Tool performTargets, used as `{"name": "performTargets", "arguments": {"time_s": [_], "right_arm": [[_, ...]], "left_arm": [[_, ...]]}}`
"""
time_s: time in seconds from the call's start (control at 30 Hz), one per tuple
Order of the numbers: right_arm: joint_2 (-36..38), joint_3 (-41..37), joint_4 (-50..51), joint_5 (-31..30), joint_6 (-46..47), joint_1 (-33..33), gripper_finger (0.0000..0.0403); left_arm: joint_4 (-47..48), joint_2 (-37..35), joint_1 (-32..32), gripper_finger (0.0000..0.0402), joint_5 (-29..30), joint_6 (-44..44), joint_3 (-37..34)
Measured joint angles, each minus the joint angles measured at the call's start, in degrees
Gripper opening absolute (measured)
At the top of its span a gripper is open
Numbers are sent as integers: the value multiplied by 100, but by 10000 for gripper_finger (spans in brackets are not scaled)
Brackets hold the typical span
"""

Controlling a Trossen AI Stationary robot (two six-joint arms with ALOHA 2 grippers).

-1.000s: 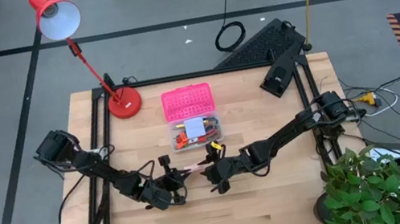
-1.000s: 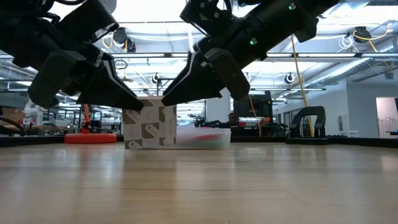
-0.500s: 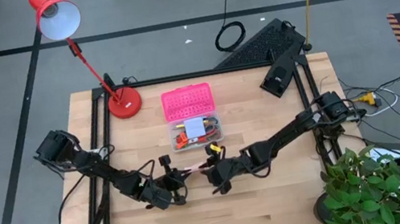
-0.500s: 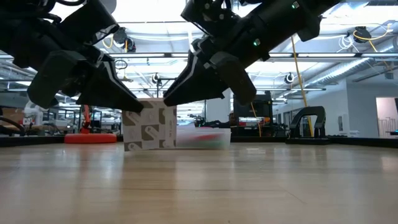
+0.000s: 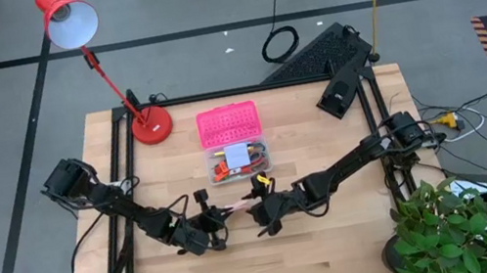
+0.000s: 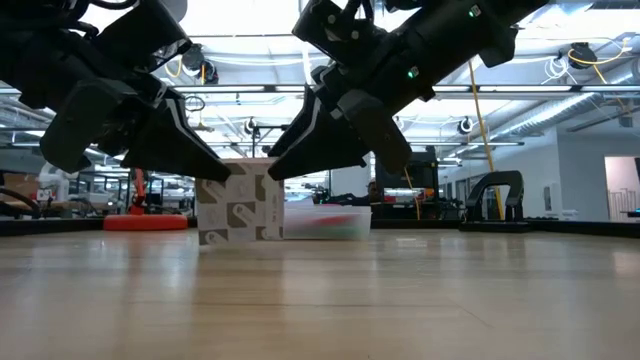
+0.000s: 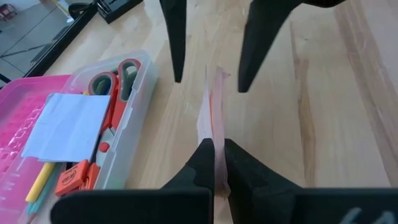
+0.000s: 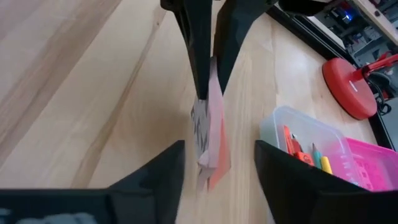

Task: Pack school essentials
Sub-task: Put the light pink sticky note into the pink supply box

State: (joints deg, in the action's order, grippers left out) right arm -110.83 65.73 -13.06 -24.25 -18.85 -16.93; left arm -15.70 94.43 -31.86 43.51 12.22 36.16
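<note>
The clear plastic box (image 5: pixel 238 160) already holds scissors and pencils, but the thin pink note pad (image 7: pixel 210 118) is outside, pinched by the left gripper (image 7: pixel 214 163) while the right gripper (image 8: pixel 214 163) waits wide open around it.

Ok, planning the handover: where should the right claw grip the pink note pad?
By its free end, coming opposite the left claw, which pinches the other end. The pink note pad is held on edge, so the open right claw, straddling it, should close on its flat faces.
</note>
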Motion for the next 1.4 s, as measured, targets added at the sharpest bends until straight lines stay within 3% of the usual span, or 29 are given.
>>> {"name": "performTargets", "arguments": {"time_s": [0.3,0.47,0.8,1.13,1.4], "right_arm": [[0,0,2,7,-105,0,61],[0,0,5,31,-200,0,14],[0,0,81,194,-232,2,10],[348,2,733,185,-536,2,6],[1206,2,1430,-99,-929,280,5]], "left_arm": [[-2,0,1,12,-50,40,-2],[46,0,0,12,-52,42,-4],[64,4,7,15,-44,51,-4],[155,7,39,150,0,446,-7],[1496,-620,76,187,25,1114,-9]]}}
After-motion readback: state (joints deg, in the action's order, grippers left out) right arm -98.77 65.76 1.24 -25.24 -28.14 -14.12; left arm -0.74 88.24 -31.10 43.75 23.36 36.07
